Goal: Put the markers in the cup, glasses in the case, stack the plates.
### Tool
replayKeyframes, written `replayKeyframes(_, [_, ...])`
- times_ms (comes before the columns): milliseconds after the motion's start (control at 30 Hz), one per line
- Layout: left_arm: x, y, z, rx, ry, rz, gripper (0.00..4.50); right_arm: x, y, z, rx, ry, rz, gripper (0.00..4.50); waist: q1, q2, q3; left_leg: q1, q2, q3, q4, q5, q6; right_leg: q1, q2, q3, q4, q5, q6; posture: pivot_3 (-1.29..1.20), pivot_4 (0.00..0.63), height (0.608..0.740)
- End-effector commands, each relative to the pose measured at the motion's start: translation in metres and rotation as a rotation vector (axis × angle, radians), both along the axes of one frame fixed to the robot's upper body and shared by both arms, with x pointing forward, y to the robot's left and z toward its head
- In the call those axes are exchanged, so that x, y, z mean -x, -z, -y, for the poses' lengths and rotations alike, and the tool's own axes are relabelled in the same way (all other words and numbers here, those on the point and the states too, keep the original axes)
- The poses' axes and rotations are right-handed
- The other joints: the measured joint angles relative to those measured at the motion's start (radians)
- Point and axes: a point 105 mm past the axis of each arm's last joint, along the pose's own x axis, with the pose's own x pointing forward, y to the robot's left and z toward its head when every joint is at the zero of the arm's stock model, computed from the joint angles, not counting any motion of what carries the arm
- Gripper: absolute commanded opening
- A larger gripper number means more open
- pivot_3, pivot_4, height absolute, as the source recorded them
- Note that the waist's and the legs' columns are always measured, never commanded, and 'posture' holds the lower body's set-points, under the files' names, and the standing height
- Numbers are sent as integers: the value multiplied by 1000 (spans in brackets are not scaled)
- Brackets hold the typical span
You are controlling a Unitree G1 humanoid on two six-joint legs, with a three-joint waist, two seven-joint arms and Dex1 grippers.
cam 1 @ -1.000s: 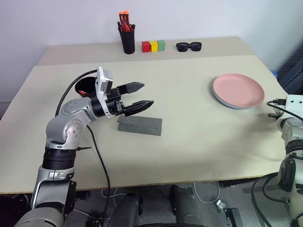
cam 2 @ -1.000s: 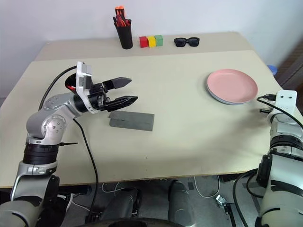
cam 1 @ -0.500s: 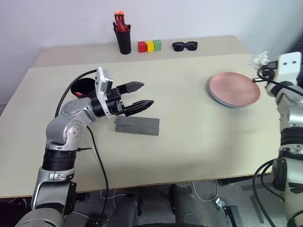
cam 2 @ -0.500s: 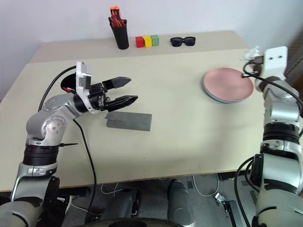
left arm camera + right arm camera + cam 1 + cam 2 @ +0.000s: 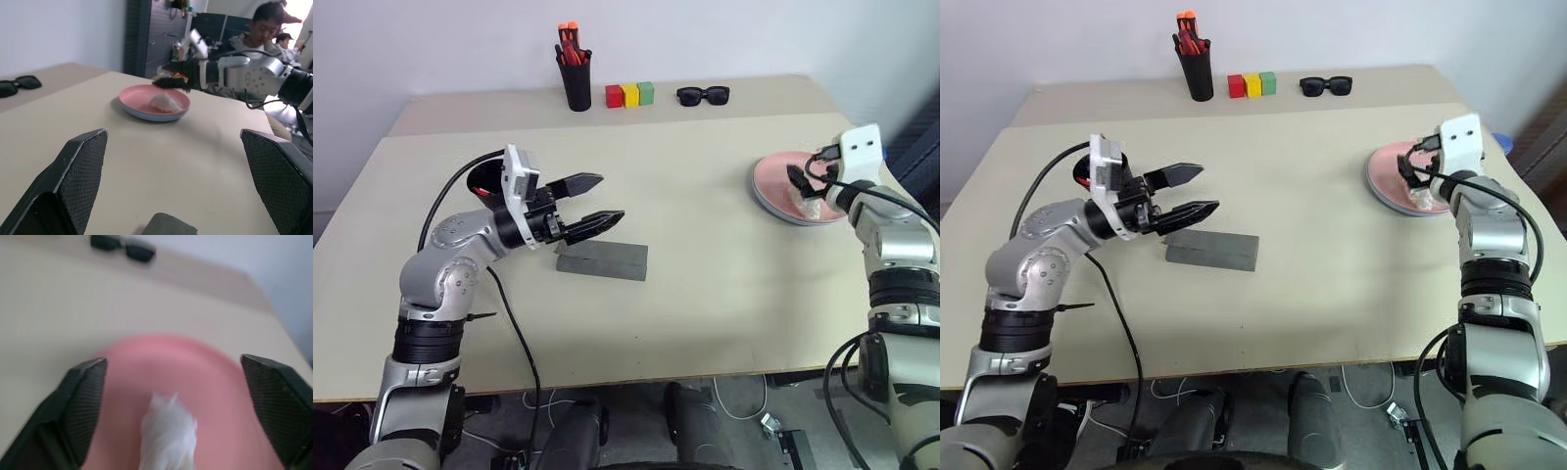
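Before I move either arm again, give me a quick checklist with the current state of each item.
1. Plates stacked: pink plate sits on light blue plate - ok.
2. Plate top clear: white crumpled thing lies on it - not ok.
3. Right gripper open above the plate, holding nothing - ok.
4. Left gripper open, holding nothing, above the case - ok.
5. Case closed; glasses inside - cannot tell.
6. Markers in cup - cannot tell.

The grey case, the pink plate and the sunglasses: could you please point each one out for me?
grey case [image 5: 602,261], left eye view, middle of its lid.
pink plate [image 5: 1393,168], right eye view, bare left part.
sunglasses [image 5: 703,95], left eye view, bridge between lenses.
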Motion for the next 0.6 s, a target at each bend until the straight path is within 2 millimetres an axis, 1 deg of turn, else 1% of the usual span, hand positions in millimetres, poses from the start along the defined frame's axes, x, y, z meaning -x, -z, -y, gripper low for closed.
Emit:
replayKeyframes(33, [12,-10,-8,10,4,47,4500,23,-43,-53,-78,-315,178,4438,0,0,0,0,0,0,0,0,0,0,0,0,0,0,0,0,150,740])
replayKeyframes(67, [14,-9,-7,7,3,45,4500,31,-42,-59,-93,-375,175,4438,2,0,0,0,0,-1,0,0,0,0,0,0,0,0,0,0,150,740])
replayKeyframes(100, [17,-8,-10,2,-5,39,4500,44,-42,-72,-92,-478,168,4438,6,0,0,0,0,-1,0,0,0,0,0,0,0,0,0,0,150,740])
replayKeyframes(133, [19,-6,-17,-4,-20,36,4500,61,-39,-89,-99,-610,131,4438,12,0,0,0,0,-1,0,0,0,0,0,0,0,0,0,0,150,740])
replayKeyframes(167, [21,-4,-21,-12,-29,31,4500,81,-35,-103,-70,-738,104,4438,15,0,0,-1,0,-2,0,0,0,0,0,-1,0,0,0,0,150,740])
replayKeyframes(233, [25,1,-29,-27,-40,6,4500,112,-25,-121,-50,-903,33,4438,17,0,0,-1,0,-4,0,-1,1,0,0,-1,0,0,0,0,150,740])
replayKeyframes(267, [26,4,-31,-37,-45,-6,4500,120,-19,-124,-39,-939,6,4438,14,0,0,-2,0,-4,0,-1,1,0,-1,-1,0,0,0,0,150,740])
replayKeyframes(333, [27,14,-36,-78,-66,-16,4500,127,2,-127,35,-962,-93,4438,12,0,0,-1,0,-2,1,-1,1,1,-1,-1,-1,-1,1,0,150,740])
replayKeyframes(367, [27,17,-37,-88,-67,-37,4500,127,11,-126,26,-969,-170,4438,10,0,0,0,0,-1,1,-1,1,2,-1,-1,-1,-1,1,0,150,740])
replayKeyframes(400, [27,17,-40,-88,-69,-57,4500,121,12,-124,47,-932,-169,4438,9,0,0,1,0,-1,1,-1,1,3,-1,-1,-1,-1,1,0,150,740])
replayKeyframes(467, [28,18,-42,-88,-78,-55,4500,130,-9,-131,-64,-992,-105,4438,9,0,0,1,0,-1,2,-1,1,3,0,-1,0,-1,0,0,150,740])
replayKeyframes(500, [28,20,-45,-94,-95,-42,4500,135,-14,-136,-55,-1014,-83,4438,9,0,0,1,1,-1,2,-1,1,3,0,-1,0,-1,0,0,150,740])
replayKeyframes(533, [28,21,-47,-100,-109,-31,4500,140,-14,-138,-31,-1034,-83,4438,9,0,0,2,1,-1,2,-1,1,3,0,-1,1,-1,0,0,150,740])
replayKeyframes(600, [28,22,-53,-101,-139,-16,4500,144,-9,-143,67,-1033,-92,4438,10,0,0,1,1,-1,1,-1,1,2,0,-1,1,-1,0,0,150,740])
